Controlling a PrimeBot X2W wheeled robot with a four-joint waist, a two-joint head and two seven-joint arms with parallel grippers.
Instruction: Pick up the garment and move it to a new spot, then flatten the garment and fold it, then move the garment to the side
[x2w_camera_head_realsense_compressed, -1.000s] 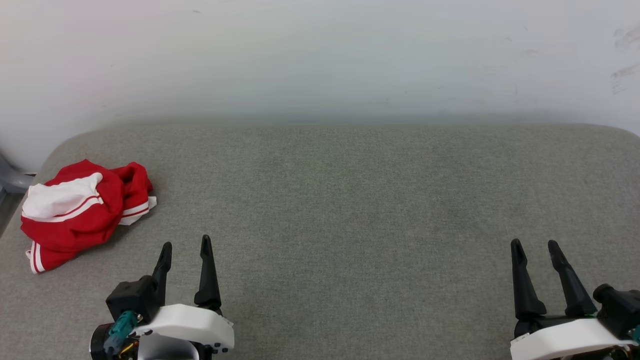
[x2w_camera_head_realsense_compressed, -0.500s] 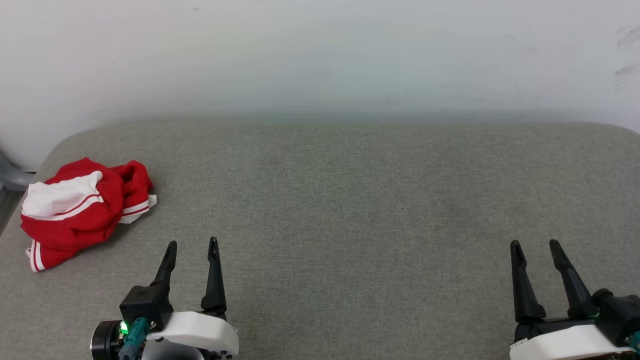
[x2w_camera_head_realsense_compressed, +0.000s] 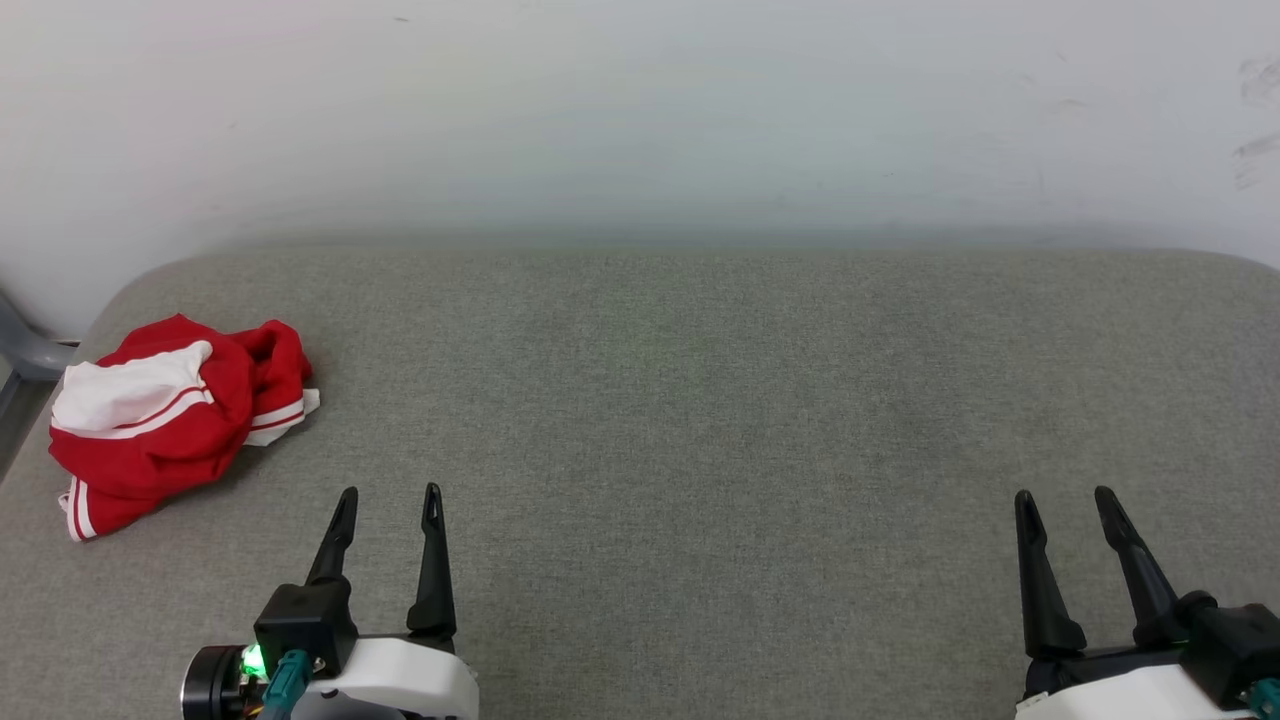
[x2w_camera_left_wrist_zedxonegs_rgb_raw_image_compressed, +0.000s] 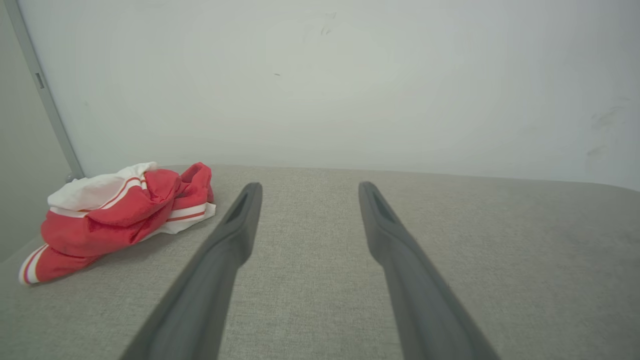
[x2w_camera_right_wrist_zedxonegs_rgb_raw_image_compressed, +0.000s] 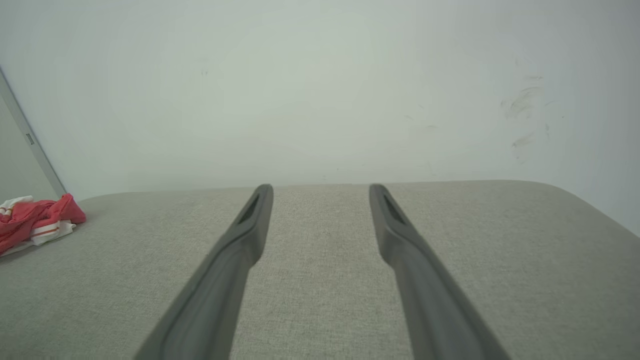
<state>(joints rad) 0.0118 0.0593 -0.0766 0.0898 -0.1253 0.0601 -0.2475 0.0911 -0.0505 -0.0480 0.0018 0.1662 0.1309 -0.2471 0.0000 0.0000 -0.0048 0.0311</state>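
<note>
One crumpled red-and-white garment (x2w_camera_head_realsense_compressed: 160, 440)

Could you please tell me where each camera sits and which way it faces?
Head view: on the robot's head, looking forward and down at the grey cushion; open left end effector lower left, open right end effector lower right.
Left wrist view: on the left wrist, looking along its own fingers across the cushion to the wall.
Right wrist view: on the right wrist, looking along its own fingers toward the same wall.
Shared: all three show the crumpled garment at left.
</note>
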